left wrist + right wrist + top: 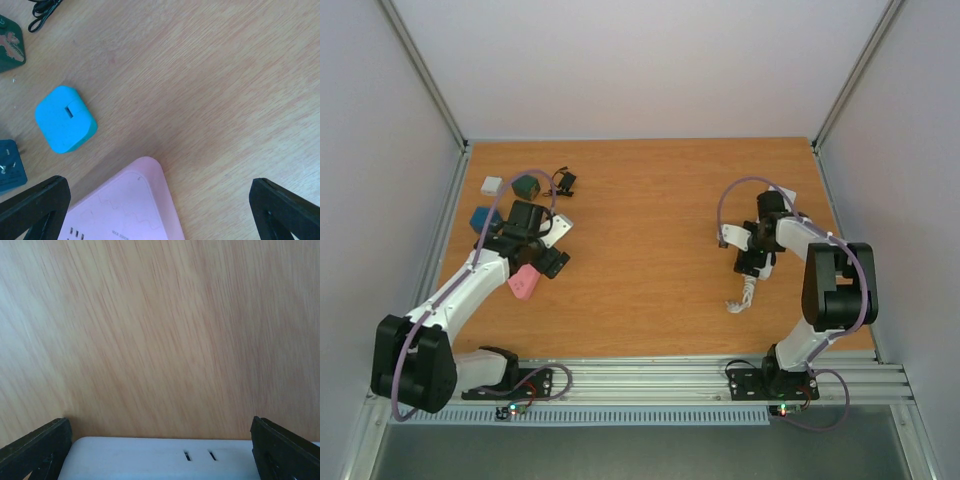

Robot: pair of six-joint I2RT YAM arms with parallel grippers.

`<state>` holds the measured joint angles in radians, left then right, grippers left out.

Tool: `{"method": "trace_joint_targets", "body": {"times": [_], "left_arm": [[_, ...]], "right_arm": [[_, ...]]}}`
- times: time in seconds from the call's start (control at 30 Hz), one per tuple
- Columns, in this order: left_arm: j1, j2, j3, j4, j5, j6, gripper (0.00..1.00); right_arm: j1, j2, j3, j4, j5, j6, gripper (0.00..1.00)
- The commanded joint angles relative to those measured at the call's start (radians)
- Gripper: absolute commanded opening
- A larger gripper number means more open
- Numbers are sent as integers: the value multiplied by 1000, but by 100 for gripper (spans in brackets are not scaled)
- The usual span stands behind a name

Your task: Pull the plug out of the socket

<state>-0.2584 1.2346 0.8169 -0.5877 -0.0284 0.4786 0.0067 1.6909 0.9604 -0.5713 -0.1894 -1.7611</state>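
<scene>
The white power strip (165,458) lies on the right half of the bench (650,200). In the top view it is mostly hidden under the right arm (820,265), and its short coiled cord (741,298) trails toward the near edge. Seen from the right wrist, the right jaws stand wide open, one finger at each lower corner, with a stretch of the strip bearing a pair of slots between them; whether the fingers touch it I cannot tell. The left arm (460,290) is over the left side, where the left jaws are likewise spread open above a pink block (125,205) with small slots, gripping nothing. Near it lie a light blue cube (65,119), a dark blue adapter (10,167) and a green one (10,45), with a black cable (42,11) further off
</scene>
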Motion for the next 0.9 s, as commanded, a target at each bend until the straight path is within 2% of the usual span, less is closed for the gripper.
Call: {"method": "trace_joint_targets", "body": {"times": [0.0, 0.17, 0.43, 0.67, 0.87], "left_arm": [[3, 22, 45, 34, 37, -25, 100], [2, 50, 76, 29, 86, -49, 100], [11, 104, 203, -24, 190, -87, 100], [70, 185, 427, -99, 293, -93, 100], [189, 276, 635, -170, 420, -126, 100]], "right_arm": [[-80, -7, -67, -52, 146, -116, 98], [-100, -55, -29, -136, 74, -97, 99], [-100, -59, 295, -390, -230, 54, 99], [-99, -16, 579, -560, -463, 198, 98], [-86, 1, 750, -548, -660, 459, 99]]}}
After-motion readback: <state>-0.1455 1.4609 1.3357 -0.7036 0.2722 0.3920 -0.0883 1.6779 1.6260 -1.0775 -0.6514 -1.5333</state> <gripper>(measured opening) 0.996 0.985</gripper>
